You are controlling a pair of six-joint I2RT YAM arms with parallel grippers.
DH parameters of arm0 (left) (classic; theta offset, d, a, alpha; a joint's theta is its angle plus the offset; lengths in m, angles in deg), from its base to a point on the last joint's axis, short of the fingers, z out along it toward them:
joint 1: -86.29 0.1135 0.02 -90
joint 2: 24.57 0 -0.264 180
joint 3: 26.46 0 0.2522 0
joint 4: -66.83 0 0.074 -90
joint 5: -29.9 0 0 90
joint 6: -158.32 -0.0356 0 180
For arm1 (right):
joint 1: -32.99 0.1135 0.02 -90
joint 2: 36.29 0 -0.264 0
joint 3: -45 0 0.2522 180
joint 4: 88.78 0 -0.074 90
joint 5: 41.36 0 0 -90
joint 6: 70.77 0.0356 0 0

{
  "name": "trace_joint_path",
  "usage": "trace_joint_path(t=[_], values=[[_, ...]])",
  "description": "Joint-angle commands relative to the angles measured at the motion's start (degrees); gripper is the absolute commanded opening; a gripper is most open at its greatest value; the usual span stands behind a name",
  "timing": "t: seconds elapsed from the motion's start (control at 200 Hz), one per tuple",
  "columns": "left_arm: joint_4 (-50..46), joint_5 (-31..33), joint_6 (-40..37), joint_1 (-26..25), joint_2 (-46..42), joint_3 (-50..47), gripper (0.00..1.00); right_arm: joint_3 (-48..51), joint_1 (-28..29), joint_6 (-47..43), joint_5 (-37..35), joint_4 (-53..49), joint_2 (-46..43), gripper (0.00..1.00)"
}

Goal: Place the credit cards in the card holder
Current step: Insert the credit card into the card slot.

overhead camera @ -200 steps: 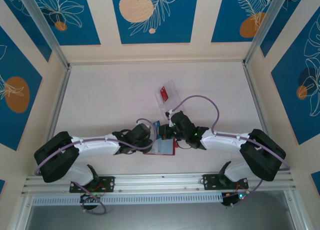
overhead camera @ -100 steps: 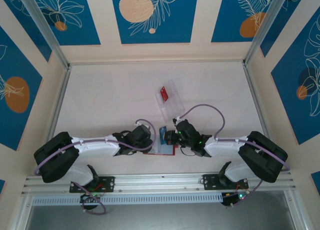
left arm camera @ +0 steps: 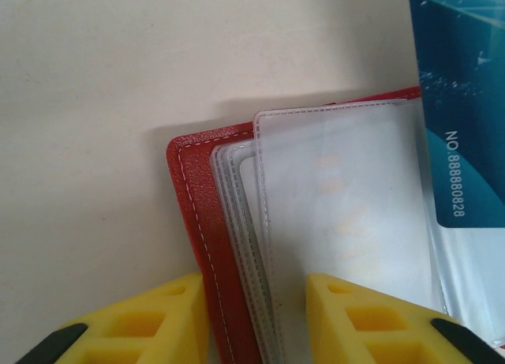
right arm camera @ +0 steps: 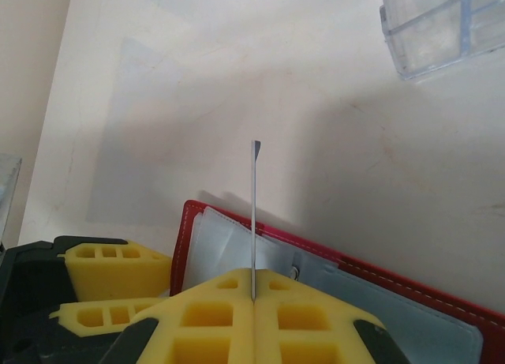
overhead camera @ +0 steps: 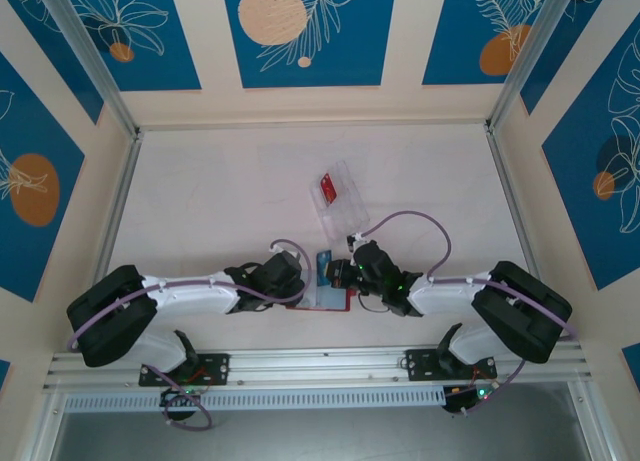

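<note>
Two cards show: a blue card, clamped edge-up in the right gripper over the holder, and a red card in one clear tray at upper centre. The one red holder lies open on the cream table, with blue-panelled walls around. The left gripper, jaws apart, straddles its edge.
</note>
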Motion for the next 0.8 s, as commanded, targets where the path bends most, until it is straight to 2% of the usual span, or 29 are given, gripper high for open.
trace_joint_path(t=[0.0,0.455,0.795], values=[[-5.9,-0.2,0.2,-0.9,1.0,-2.5,0.34,0.6,0.7,1.1,-1.6,2.3,0.8,0.0],[-6.4,-0.1,0.2,-1.0,0.2,-2.5,0.34,0.9,1.8,1.4,-2.9,2.3,2.2,0.0],[-6.6,0.0,0.2,-0.9,0.4,-2.2,0.34,2.9,3.7,4.4,-5.6,5.9,4.4,0.0]])
